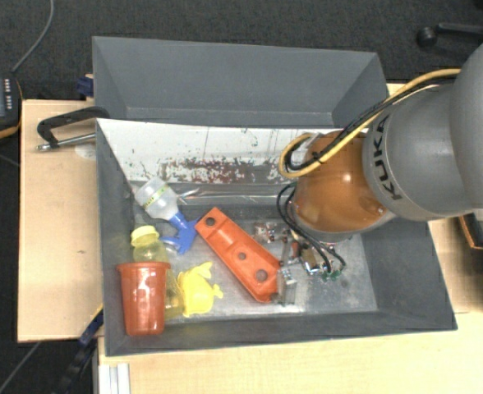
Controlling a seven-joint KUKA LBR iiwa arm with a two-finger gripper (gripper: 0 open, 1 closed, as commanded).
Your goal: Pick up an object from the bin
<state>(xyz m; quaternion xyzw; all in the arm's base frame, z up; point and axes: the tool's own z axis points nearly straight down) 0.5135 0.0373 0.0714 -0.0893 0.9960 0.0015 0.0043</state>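
My gripper [288, 279] reaches down into the bin's front middle, its fingertips at the right end of a long orange flat piece with holes [237, 253] that lies slanted across the floor. Whether the orange piece sits between the fingers is hidden from this angle. A yellow crumpled toy [196, 290] lies left of that end of the orange piece. A blue plastic piece [180, 232] rests by the orange piece's upper left end.
Along the bin's left side stand a red-orange cup [144, 298], a small bottle with a yellow cap [147, 249] and a clear bottle [155, 195]. The orange-brown wrist cover and its cables hang over the bin's right middle.
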